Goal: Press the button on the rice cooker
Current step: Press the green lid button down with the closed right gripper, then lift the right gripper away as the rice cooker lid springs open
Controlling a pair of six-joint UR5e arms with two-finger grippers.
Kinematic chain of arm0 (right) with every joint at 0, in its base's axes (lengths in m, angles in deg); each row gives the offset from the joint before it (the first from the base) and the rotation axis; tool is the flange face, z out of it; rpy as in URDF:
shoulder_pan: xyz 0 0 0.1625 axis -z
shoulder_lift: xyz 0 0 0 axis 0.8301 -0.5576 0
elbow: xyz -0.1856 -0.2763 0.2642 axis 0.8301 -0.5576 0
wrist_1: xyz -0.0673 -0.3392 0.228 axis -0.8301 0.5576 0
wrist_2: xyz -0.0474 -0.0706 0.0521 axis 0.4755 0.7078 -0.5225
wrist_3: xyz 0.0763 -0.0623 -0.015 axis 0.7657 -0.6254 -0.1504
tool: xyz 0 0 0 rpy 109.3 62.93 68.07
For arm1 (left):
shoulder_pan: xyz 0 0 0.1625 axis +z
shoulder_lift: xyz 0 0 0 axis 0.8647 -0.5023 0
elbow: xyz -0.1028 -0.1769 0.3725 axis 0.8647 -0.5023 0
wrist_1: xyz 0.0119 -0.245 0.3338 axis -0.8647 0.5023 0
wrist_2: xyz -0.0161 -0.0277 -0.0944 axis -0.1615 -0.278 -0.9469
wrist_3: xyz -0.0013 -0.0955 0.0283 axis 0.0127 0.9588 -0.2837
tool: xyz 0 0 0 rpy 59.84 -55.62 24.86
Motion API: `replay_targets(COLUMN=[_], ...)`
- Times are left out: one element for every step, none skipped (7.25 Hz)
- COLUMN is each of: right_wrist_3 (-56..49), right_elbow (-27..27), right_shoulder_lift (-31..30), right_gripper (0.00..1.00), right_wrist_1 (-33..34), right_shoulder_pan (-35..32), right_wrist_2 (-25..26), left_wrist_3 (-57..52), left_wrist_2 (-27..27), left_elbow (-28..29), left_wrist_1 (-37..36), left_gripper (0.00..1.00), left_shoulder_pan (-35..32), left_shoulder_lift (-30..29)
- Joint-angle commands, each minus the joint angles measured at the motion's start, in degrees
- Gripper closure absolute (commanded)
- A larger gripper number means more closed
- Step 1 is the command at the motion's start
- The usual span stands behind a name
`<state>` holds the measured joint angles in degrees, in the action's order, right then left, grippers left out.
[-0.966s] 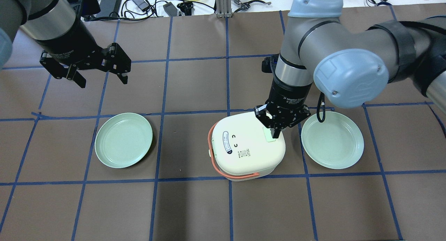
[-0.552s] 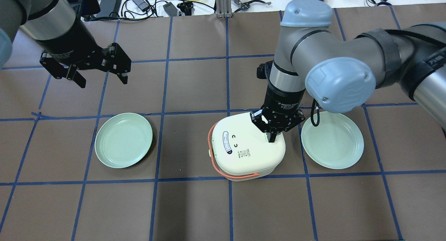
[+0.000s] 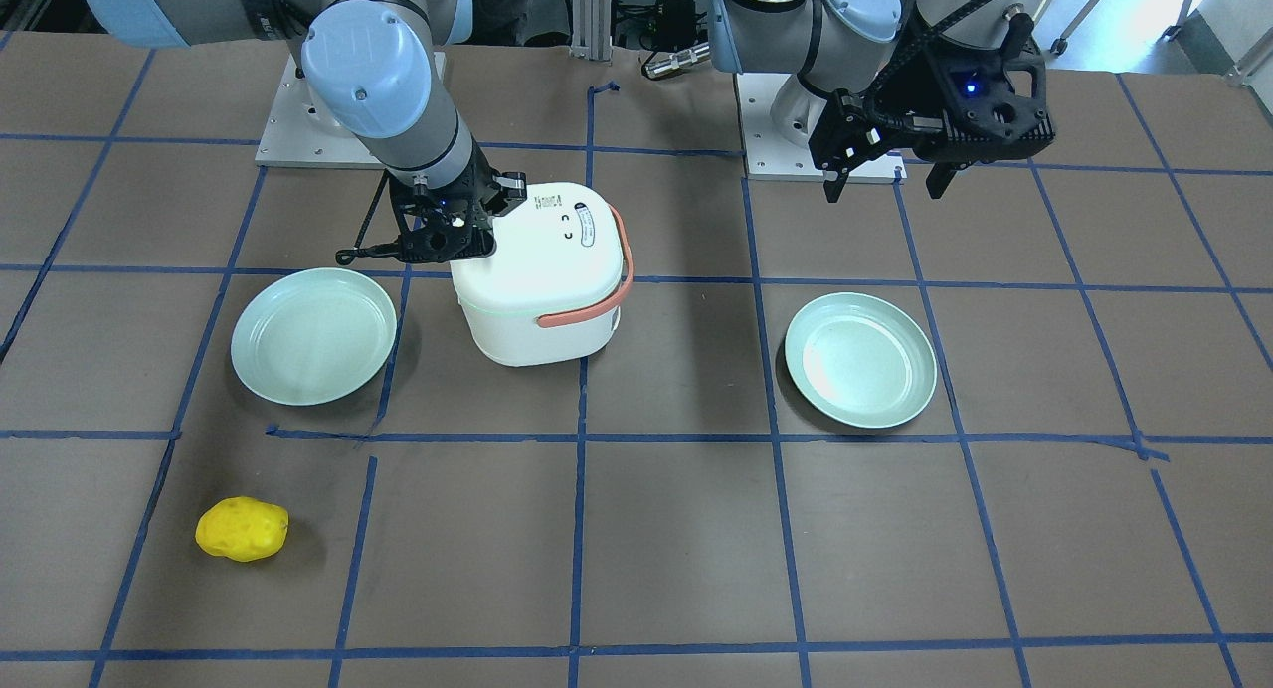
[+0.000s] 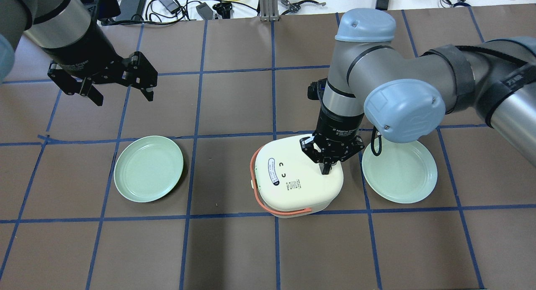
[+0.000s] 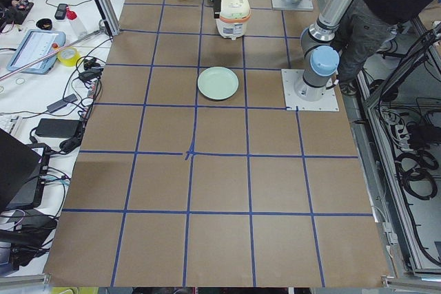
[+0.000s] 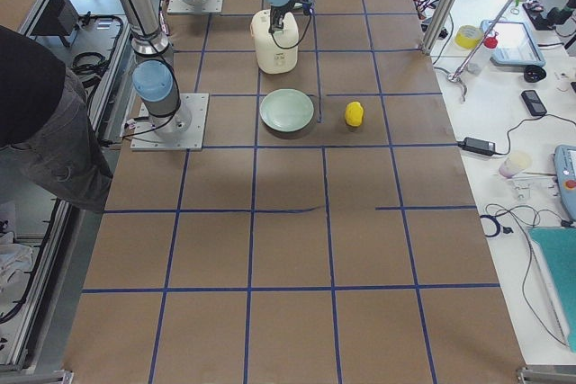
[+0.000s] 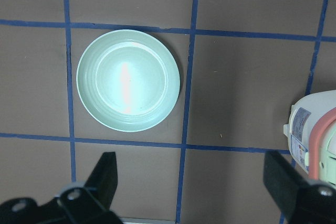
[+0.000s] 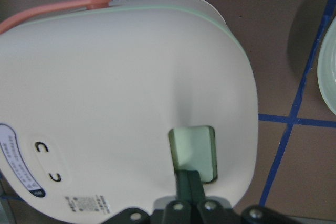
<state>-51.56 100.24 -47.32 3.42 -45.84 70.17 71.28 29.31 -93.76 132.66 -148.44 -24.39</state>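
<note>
Brown paper covers the table (image 4: 234, 105), split into squares by blue tape. Far edge: white bench strip w/ black cables and power bricks (image 4: 176, 5) plus an aluminium post (image 4: 267, 5). Side views show a lab: benches w/ tablets, a yellow tape roll (image 5: 67, 56), and a person (image 6: 40, 105) in dark clothes by the arm bases.

The rice cooker (image 4: 293, 185) stands approx mid-table btwn two pale green plates. The left plate (image 4: 148, 168) is well apart and the right plate (image 4: 400, 168) is just beside it. Body is cream-white and rounded-square, lid shut, w/ a thin green seam under the lid. The coral handle (image 4: 291, 212) is folded down round the body. The button (image 8: 193, 148) is a pale green rectangle set in a dip of the lid, on the side toward the right plate. A yellow lumpy object (image 3: 242, 529) lies on the bench side, well apart from the cooker.

The right gripper (image 4: 326, 169) points down at a slant over the lid, fingers pressed together into one tip. In the wrist view the tip sits at the button's near edge; press depth can't be told. The left gripper (image 4: 123, 96) hangs above bare table beyond the left plate, fingers spread wide.

Writing: "2F Adaptive Gripper" is partly legible on the right wrist collar. The lid carries an oval dark-rimmed label (image 4: 273, 172) w/ print too small to read, two C-shaped marks and a small printed block.
</note>
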Motion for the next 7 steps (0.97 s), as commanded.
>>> replay_targets(right_wrist_3=[0.15,0.23,0.24,0.32,0.32,0.41,0.58], right_elbow=[-1.42,-4.57,-8.43,-12.04,-15.12,-17.50,-19.52], right_shoulder_lift=[-0.47,-0.91,-0.91,-0.91,-0.91,-0.82,-0.82], right_gripper=[1.00,1.00,1.00,1.00,0.97,0.91,0.73], right_wrist_1=[-0.16,-1.21,-4.61,-7.17,-8.33,-8.34,-8.16], right_shoulder_pan=[0.00,0.08,0.08,0.08,0.26,0.35,0.96], right_wrist_2=[0.00,0.26,0.18,-0.95,-1.31,-1.23,-0.88], left_wrist_3=[0.00,0.00,0.00,0.00,0.00,0.00,0.00], left_wrist_2=[0.00,0.00,0.00,0.00,0.00,0.00,0.00], left_elbow=[0.00,0.00,0.00,0.00,0.00,0.00,0.00], left_wrist_1=[0.00,0.00,0.00,0.00,0.00,0.00,0.00], left_gripper=[0.00,0.00,0.00,0.00,0.00,0.00,0.00], left_shoulder_pan=[0.00,0.00,0.00,0.00,0.00,0.00,0.00], left_shoulder_lift=[0.00,0.00,-0.09,0.00,0.00,0.00,0.00])
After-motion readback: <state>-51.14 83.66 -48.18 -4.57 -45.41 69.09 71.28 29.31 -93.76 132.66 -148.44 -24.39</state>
